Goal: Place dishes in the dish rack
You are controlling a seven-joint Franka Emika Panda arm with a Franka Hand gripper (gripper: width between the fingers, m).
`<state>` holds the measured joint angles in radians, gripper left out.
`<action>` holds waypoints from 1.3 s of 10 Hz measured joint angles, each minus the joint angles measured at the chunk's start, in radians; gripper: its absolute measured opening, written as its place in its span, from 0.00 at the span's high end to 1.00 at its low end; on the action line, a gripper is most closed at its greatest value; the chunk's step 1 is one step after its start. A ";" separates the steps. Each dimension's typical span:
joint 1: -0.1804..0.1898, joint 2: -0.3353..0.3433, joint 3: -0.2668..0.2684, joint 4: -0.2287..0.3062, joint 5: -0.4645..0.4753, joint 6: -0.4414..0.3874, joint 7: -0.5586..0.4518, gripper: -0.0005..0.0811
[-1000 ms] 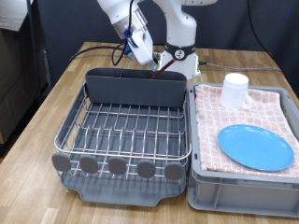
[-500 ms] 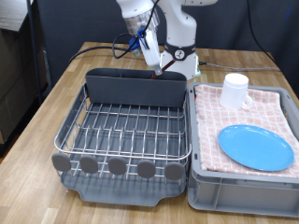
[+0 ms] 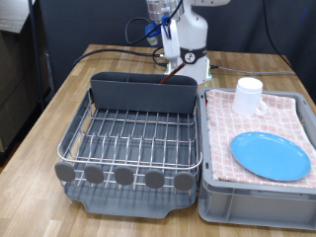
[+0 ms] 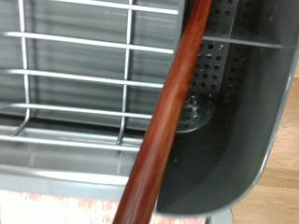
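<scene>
The brown wooden spoon (image 4: 168,112) fills the wrist view as a long handle slanting over the grey cutlery trough (image 4: 245,112) and the wire grid (image 4: 75,75); its far end points down into the trough. In the exterior view the gripper (image 3: 166,44) hangs above the trough (image 3: 143,94) at the back of the dish rack (image 3: 133,138). Its fingers do not show clearly, so I cannot see whether they touch the spoon. The light-blue plate (image 3: 270,155) and the white mug (image 3: 249,95) lie on the pink checked cloth in the grey crate (image 3: 212,202).
The crate stands right against the rack on the exterior view's right. A row of round grey discs (image 3: 123,176) lines the rack's near edge. Cables (image 3: 123,51) and the robot base (image 3: 188,59) sit behind the rack on the wooden table (image 3: 59,109).
The gripper has risen and moved toward the exterior view's right, from just above the trough's back wall to higher up near the robot base. Plate and mug have not moved.
</scene>
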<state>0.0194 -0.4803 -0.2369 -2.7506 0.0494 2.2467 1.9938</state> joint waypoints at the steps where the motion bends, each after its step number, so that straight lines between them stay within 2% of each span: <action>1: -0.002 -0.008 0.010 0.012 -0.014 -0.028 0.009 0.01; 3: -0.001 0.001 0.011 0.020 -0.015 -0.026 -0.001 0.01; 6: 0.023 0.079 0.045 0.128 -0.023 -0.034 -0.013 0.01; 12: 0.036 0.268 0.134 0.335 -0.090 0.035 -0.014 0.01; 13: 0.036 0.268 0.132 0.334 -0.083 0.035 -0.014 0.01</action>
<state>0.0549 -0.2120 -0.1046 -2.4168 -0.0335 2.2815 1.9797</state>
